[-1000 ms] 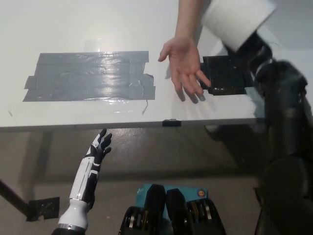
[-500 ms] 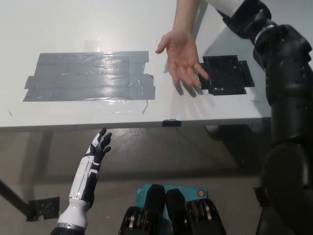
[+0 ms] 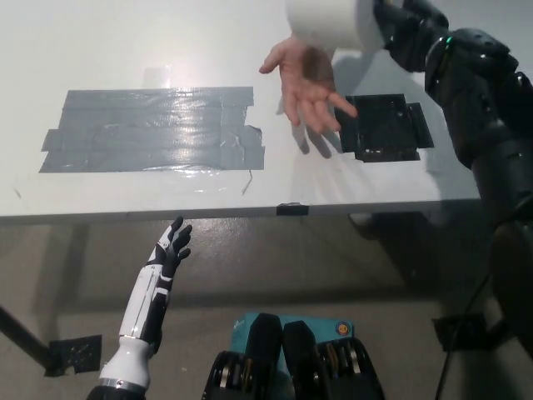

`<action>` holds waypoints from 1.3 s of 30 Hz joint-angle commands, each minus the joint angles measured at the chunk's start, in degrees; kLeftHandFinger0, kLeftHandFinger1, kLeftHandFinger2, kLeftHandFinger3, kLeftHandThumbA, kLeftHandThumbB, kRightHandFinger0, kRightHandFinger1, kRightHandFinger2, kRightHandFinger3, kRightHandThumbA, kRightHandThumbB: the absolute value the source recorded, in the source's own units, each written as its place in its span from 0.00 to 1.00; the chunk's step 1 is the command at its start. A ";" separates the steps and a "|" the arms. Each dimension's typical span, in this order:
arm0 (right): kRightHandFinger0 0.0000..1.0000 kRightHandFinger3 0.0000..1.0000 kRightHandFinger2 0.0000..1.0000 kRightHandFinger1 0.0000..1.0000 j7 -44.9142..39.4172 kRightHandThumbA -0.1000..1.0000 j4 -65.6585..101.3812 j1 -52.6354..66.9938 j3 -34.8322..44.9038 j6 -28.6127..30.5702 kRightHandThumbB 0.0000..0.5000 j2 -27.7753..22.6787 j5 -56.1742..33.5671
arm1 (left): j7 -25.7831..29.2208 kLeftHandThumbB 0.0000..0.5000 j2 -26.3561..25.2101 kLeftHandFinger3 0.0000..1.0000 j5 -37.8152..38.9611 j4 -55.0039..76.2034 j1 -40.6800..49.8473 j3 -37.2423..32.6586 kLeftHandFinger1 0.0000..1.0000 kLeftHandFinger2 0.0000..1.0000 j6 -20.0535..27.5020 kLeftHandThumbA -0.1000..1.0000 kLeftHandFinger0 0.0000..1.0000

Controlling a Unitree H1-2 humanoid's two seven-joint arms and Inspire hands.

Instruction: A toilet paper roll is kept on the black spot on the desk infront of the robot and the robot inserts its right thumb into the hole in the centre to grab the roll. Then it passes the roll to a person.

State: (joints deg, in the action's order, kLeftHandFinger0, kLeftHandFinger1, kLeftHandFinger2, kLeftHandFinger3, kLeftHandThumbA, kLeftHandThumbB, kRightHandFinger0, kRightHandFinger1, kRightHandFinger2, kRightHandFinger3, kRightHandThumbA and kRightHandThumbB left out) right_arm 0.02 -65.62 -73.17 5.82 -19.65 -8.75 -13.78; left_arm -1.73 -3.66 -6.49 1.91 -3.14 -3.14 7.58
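The white toilet paper roll [image 3: 326, 22] hangs at the top of the head view, held on my black right hand [image 3: 398, 25], which is shut on it from the right side. Just beneath the roll a person's open palm [image 3: 304, 87] faces up over the desk. The black spot [image 3: 385, 127] on the white desk [image 3: 166, 192] is bare, to the right of that palm. My white left hand [image 3: 169, 248] rests open below the desk's front edge at lower left.
A large patch of grey tape [image 3: 154, 129] covers the left part of the desk. A small black tab [image 3: 292, 208] sits on the front edge. Below the desk lies brown floor with a black tape square [image 3: 73, 354].
My right arm swung left, bringing the roll from the top right to above the person's palm. The palm rose slightly toward the roll. My left hand stayed still.
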 commanded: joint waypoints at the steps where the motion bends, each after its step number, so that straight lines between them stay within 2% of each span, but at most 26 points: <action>1: 0.13 1.00 0.96 0.66 2.28 0.00 -3.55 -8.25 -8.66 9.44 0.32 -2.93 11.06 | -0.22 0.22 -0.45 1.00 -0.92 1.80 -0.50 -0.53 1.00 1.00 1.22 1.00 1.00; 3: 0.11 0.99 0.92 0.63 2.14 0.00 -4.67 -8.86 -12.36 10.83 0.33 -3.26 13.58 | -0.18 0.21 -0.41 1.00 -0.96 1.90 -0.45 -0.54 1.00 1.00 1.17 1.00 1.00; 5: 0.08 0.89 0.89 0.62 2.53 0.00 -5.58 -9.62 -14.86 11.62 0.34 -3.16 14.97 | -0.07 0.21 -0.49 1.00 -1.13 1.59 -0.73 -0.48 1.00 1.00 1.54 1.00 1.00; 8: 0.12 0.75 0.89 0.61 3.25 0.00 -6.37 -10.09 -17.17 12.67 0.40 -2.90 16.01 | -0.24 0.22 -0.37 1.00 -0.78 1.58 -1.04 -0.47 1.00 1.00 1.14 1.00 1.00; 11: 0.14 0.78 0.91 0.62 4.15 0.00 -7.12 -10.77 -18.84 12.03 0.40 -1.91 17.19 | -0.37 0.21 -0.46 1.00 -0.73 1.68 -1.14 -0.53 1.00 1.00 1.19 1.00 1.00; 12: 0.18 0.76 0.84 0.58 5.17 0.00 -7.22 -11.02 -20.05 10.88 0.42 -1.43 18.47 | -0.38 0.22 -0.45 1.00 -0.79 1.69 -1.11 -0.61 1.00 1.00 1.29 1.00 1.00; 13: 0.28 0.80 0.90 0.65 5.63 0.00 -7.41 -11.20 -20.56 10.49 0.40 -0.95 19.03 | -0.41 0.22 -0.41 1.00 -0.64 1.82 -1.05 -0.59 1.00 1.00 1.08 1.00 1.00; 14: 0.28 0.66 0.71 0.52 5.89 0.00 -7.63 -11.42 -20.77 10.58 0.39 -0.66 19.21 | -0.42 0.23 -0.38 1.00 -0.61 1.90 -1.20 -0.59 1.00 1.00 0.87 1.00 1.00; 15: 0.18 0.59 0.63 0.42 5.71 0.00 -7.59 -11.36 -20.79 11.51 0.41 -0.27 19.20 | -0.46 0.21 -0.51 1.00 -0.72 2.05 -1.27 -0.61 1.00 1.00 0.77 1.00 1.00; 16: 0.13 0.57 0.61 0.39 5.29 0.00 -7.46 -11.22 -20.87 12.41 0.41 -0.08 19.24 | -0.43 0.21 -0.58 1.00 -0.83 1.95 -1.31 -0.62 1.00 1.00 0.95 1.00 1.00; 18: 0.04 0.57 0.66 0.37 4.61 0.00 -7.27 -11.05 -21.45 13.82 0.37 0.27 20.01 | -0.29 0.22 -0.53 1.00 -1.14 1.83 -1.68 -0.71 1.00 1.00 0.88 1.00 1.00; 19: 0.03 0.64 0.80 0.48 4.32 0.00 -7.25 -11.03 -21.63 14.06 0.35 0.41 20.34 | -0.27 0.22 -0.54 1.00 -1.13 1.90 -1.76 -0.71 1.00 1.00 0.76 1.00 1.00; 20: 0.10 0.63 0.87 0.57 3.29 0.00 -7.45 -11.16 -22.14 14.52 0.41 0.63 20.81 | -0.35 0.21 -0.58 1.00 -1.00 2.10 -1.76 -0.70 1.00 1.00 0.60 1.00 1.00; 21: 0.35 0.65 0.93 0.74 2.17 0.00 -7.68 -11.43 -22.72 14.61 0.46 0.66 21.42 | -0.35 0.20 -0.62 1.00 -0.97 2.11 -1.90 -0.67 1.00 1.00 0.63 1.00 1.00; 22: 0.50 0.85 1.00 0.90 -0.85 0.00 -8.09 -12.13 -23.93 14.01 0.52 0.47 22.24 | -0.33 0.21 -0.65 1.00 -0.93 2.13 -2.09 -0.63 1.00 1.00 0.64 1.00 1.00; 23: 0.87 0.93 1.00 1.00 -3.34 0.11 -8.30 -12.61 -24.76 13.51 0.54 0.30 22.75 | -0.30 0.22 -0.65 1.00 -0.94 2.14 -2.10 -0.63 1.00 1.00 0.62 1.00 1.00; 24: 0.85 1.00 1.00 1.00 -10.16 0.25 -8.73 -13.94 -26.11 11.17 0.59 -0.11 23.06 | -0.28 0.23 -0.68 1.00 -1.02 2.07 -2.16 -0.65 1.00 1.00 0.73 1.00 1.00; 25: 0.80 1.00 1.00 1.00 -11.43 0.31 -8.83 -14.20 -26.27 10.66 0.61 -0.18 22.98 | -0.28 0.23 -0.69 1.00 -1.04 2.07 -2.17 -0.67 1.00 1.00 0.75 1.00 1.00; 26: 0.85 1.00 1.00 1.00 -16.49 0.36 -9.08 -15.04 -26.94 9.29 0.70 -0.46 22.76 | -0.37 0.21 -0.71 1.00 -0.87 2.04 -2.18 -0.69 1.00 1.00 0.94 1.00 1.00; 27: 0.99 1.00 1.00 1.00 -19.09 0.40 -9.08 -15.58 -28.09 8.63 0.74 -0.71 23.50 | -0.40 0.22 -0.72 1.00 -0.85 1.81 -2.42 -0.72 1.00 1.00 1.08 1.00 1.00; 31: 1.00 1.00 1.00 1.00 -24.57 0.48 -9.76 -16.80 -32.02 8.16 0.88 -1.85 26.30 | -0.35 0.22 -0.72 1.00 -1.24 1.69 -2.75 -0.85 1.00 1.00 1.05 1.00 1.00; 32: 1.00 1.00 1.00 1.00 -24.88 0.48 -9.89 -16.90 -32.58 8.23 0.89 -2.06 26.63 | -0.51 0.22 -0.75 1.00 -1.04 1.75 -2.79 -0.87 1.00 1.00 0.94 1.00 1.00; 33: 1.00 1.00 1.00 1.00 -25.45 0.54 -10.34 -17.14 -33.76 8.85 0.91 -2.39 27.55 | -0.73 0.23 -0.74 1.00 -0.75 1.87 -2.80 -0.89 1.00 1.00 0.59 1.00 1.00; 36: 1.00 1.00 1.00 1.00 -27.36 0.60 -10.27 -17.60 -35.56 9.30 0.94 -3.18 28.51 | -0.75 0.23 -0.66 1.00 -0.59 1.89 -2.76 -0.84 1.00 1.00 0.32 1.00 1.00; 37: 1.00 1.00 1.00 1.00 -28.39 0.60 -9.49 -17.77 -35.73 8.67 0.90 -3.90 28.32 | -0.67 0.23 -0.63 1.00 -0.77 1.79 -2.87 -0.88 1.00 1.00 0.41 1.00 1.00; 39: 1.00 1.00 1.00 1.00 -29.31 0.59 -8.86 -18.00 -35.74 8.02 0.91 -4.59 27.92 | -0.62 0.22 -0.63 1.00 -1.09 1.76 -3.00 -0.98 1.00 1.00 0.39 1.00 1.00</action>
State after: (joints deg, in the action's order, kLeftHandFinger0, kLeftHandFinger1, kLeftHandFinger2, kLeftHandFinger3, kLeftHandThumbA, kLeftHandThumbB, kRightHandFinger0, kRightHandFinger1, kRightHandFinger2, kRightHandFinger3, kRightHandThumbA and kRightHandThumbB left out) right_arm -15.65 -76.14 -81.30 -27.15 -10.77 -9.51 9.49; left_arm -1.74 -4.12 -7.19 1.88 -4.52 -3.45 7.45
